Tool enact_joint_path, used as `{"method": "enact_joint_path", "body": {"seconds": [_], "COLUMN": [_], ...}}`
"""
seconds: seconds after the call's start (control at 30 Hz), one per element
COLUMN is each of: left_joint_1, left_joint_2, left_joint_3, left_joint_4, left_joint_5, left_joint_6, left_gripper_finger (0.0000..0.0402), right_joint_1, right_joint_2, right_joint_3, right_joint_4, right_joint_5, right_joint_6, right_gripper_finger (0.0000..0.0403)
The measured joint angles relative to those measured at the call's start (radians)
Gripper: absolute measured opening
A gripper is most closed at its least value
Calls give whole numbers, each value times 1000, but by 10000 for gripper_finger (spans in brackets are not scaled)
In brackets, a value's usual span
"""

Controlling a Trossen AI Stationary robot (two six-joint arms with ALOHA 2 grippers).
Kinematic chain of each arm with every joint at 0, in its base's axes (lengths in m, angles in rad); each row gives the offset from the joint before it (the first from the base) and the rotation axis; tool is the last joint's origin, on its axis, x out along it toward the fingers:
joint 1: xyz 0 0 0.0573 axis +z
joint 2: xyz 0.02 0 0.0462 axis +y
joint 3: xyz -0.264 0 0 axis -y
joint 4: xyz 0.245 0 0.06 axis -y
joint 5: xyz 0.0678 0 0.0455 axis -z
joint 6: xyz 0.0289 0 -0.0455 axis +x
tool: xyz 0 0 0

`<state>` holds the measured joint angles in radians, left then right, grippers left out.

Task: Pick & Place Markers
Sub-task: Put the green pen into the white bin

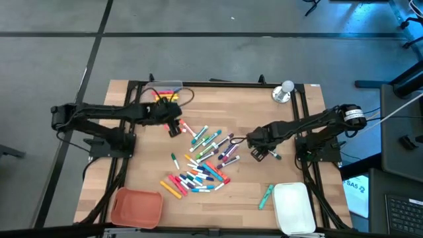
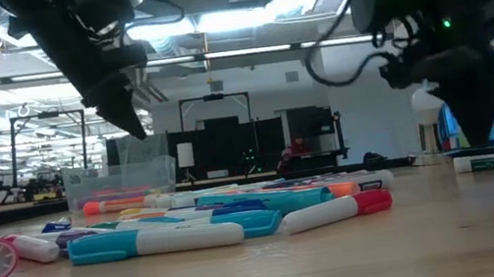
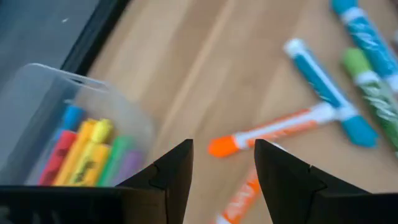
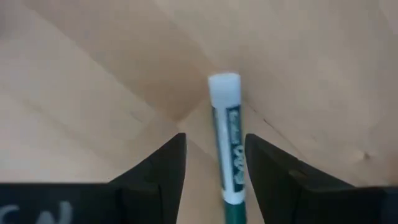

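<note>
I see the right gripper (image 4: pixel 211 168) lowered at 3 o'clock of the marker pile (image 1: pixel 205 162), fingers spread around a green marker (image 4: pixel 229 155); left gripper (image 3: pixel 222 174) released at 10 o'clock.

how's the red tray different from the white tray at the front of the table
The red tray is reddish-orange and sits at the front left corner; the white tray is white and sits at the front right. In the high view the red tray looks wider than deep, the white tray deeper than wide. A teal marker lies just beside the white tray; none lies that close to the red one. Neither shows markers inside.
</note>
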<state>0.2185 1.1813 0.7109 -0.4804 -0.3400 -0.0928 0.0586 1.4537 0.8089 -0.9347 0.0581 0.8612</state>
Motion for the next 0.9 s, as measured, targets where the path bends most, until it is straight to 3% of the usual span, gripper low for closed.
{"method": "enact_joint_path", "body": {"seconds": [0.3, 0.4, 0.5, 0.57, 0.7, 0.9], "left_joint_1": [-147, -167, -180, -187, -194, -198], "left_joint_2": [-2, -2, -2, -2, -2, -2], "left_joint_3": [-3, -3, -3, -3, -3, -5], "left_joint_4": [-1, 10, 19, 33, 52, 62], "left_joint_5": [-119, -141, -143, -156, -191, -253], "left_joint_6": [-63, -78, -81, -82, -86, -94], "left_gripper_finger": [166, 166, 166, 166, 166, 166], "right_joint_1": [0, 1, 3, 3, 5, 117], "right_joint_2": [10, 9, 9, 7, 8, 3], "right_joint_3": [-135, -158, -151, -133, -31, 264], "right_joint_4": [70, 109, 117, 107, 56, -158], "right_joint_5": [-30, -41, -54, -54, -52, -49], "right_joint_6": [39, 53, 53, 49, 94, 219], "right_gripper_finger": [159, 128, 69, 60, 60, 60]}}
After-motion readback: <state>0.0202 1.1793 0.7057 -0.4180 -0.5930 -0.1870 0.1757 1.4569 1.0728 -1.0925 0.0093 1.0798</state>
